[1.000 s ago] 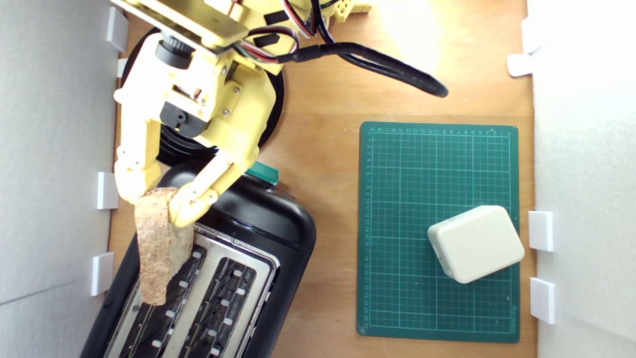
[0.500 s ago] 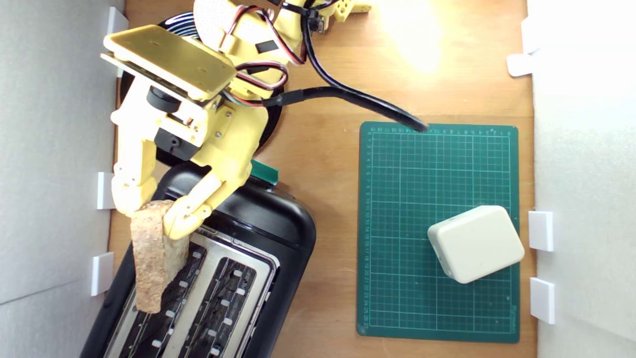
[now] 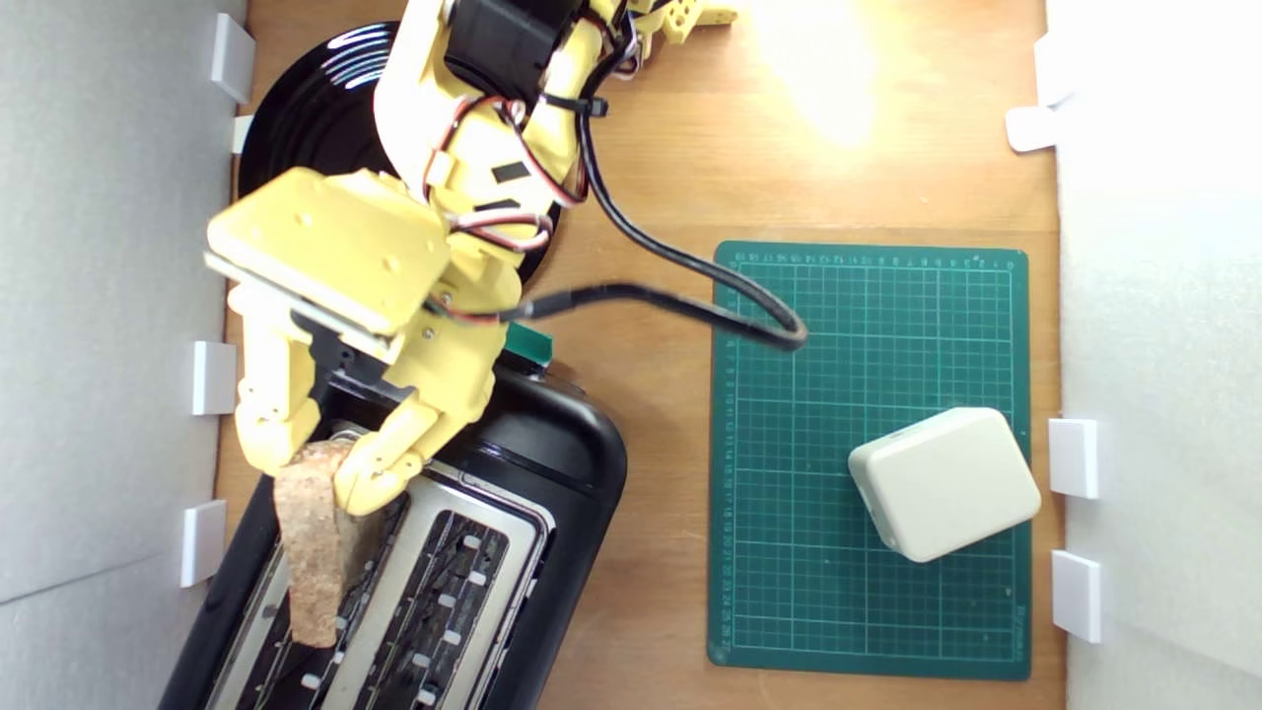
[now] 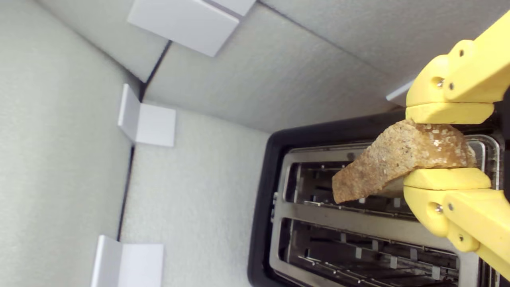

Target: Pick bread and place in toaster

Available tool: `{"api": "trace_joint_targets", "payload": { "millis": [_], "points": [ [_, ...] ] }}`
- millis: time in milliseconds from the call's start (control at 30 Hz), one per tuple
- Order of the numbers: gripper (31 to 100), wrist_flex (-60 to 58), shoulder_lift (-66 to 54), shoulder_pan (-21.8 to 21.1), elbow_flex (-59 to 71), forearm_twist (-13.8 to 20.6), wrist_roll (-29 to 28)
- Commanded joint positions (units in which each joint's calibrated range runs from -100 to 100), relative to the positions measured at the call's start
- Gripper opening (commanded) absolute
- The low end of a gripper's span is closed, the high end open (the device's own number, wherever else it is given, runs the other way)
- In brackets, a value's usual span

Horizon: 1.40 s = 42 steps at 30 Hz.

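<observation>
Your exterior view looks straight down from overhead, taking in the table [image 3: 641, 148] from wall to wall. Your wrist view sits close behind the gripper [image 4: 448, 145], facing along its fingers toward the foam wall [image 4: 199, 199]. Both views share the toaster [image 3: 552, 463] slots and the bread [image 4: 394, 163].

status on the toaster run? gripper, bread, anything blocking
Gripper shut on the bread. Bread held crust-up over the toaster, above the slot nearer the foam wall, not yet dropped in. Slots look unobstructed.
</observation>
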Motion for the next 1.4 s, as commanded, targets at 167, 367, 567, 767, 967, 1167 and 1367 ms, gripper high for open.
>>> {"api": "trace_joint_targets", "payload": {
  "millis": [167,367,567,767,967,1167,1367],
  "points": [
    [55.5,0.2,1.6,-1.0,-1.4,0.0,-0.2],
    [55.5,0.2,1.7,-1.6,-1.3,-3.5,-1.4],
    [55.5,-3.0,4.3,-1.6,-1.3,-4.1,-2.0],
    [55.5,-4.4,5.5,-1.5,-1.3,-3.8,-2.5],
    [55.5,-6.2,8.4,-1.5,-1.2,-3.5,-3.4],
    [55.5,-10.2,11.0,-1.5,-1.2,-3.2,-4.8],
    [56.3,-10.1,12.0,-1.6,-1.1,-3.2,-5.6]
  ]
}}
